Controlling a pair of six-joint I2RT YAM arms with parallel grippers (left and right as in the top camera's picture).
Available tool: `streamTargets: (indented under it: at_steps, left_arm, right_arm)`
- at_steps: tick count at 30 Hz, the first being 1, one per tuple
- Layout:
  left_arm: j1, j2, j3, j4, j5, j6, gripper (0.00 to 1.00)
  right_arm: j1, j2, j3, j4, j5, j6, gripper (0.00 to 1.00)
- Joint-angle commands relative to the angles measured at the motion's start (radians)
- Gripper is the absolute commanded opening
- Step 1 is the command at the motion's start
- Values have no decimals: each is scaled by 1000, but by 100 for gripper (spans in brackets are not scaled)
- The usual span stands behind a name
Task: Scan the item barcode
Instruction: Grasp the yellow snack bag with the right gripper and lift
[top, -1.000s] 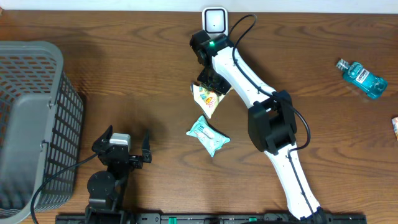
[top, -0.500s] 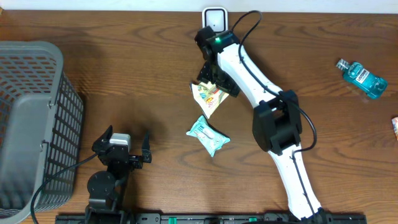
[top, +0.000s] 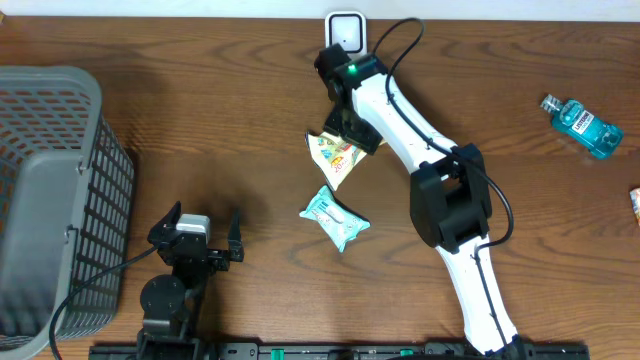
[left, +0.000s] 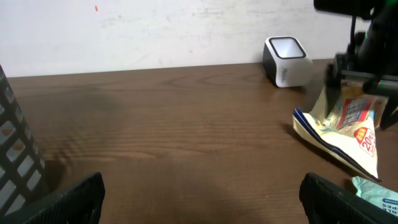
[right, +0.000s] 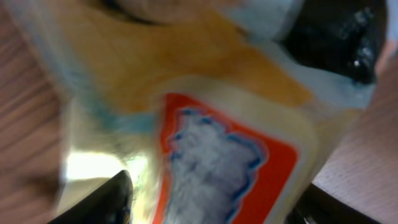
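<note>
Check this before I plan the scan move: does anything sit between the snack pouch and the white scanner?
Nothing visible does. The tabletop between the snack pouch and the scanner is bare; only the right arm hangs over it.

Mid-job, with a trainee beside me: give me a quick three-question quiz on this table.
1. True or false: the left gripper is open.
2. The snack packet lies between the scanner and what?
3. The bottle lies: A on the left arm's side; B on the right arm's side; C against the scanner.
Key: 1 true; 2 the wipes; 3 B.
</note>
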Motion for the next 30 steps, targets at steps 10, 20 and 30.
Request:
streamTargets:
  at_steps: [10, 20, 30]
  left_arm:
    - [3, -3, -16, -33, 14, -2, 100]
    - [3, -3, -16, -33, 14, -2, 100]
    - [3, -3, -16, -33, 14, -2, 100]
  right_arm:
    - [-65, -84, -56, 11, -230, -112, 1]
    - [-157, -198, -56, -224, -928, -543, 10]
    - [-200, -200, -57, -449, -1054, -543, 1]
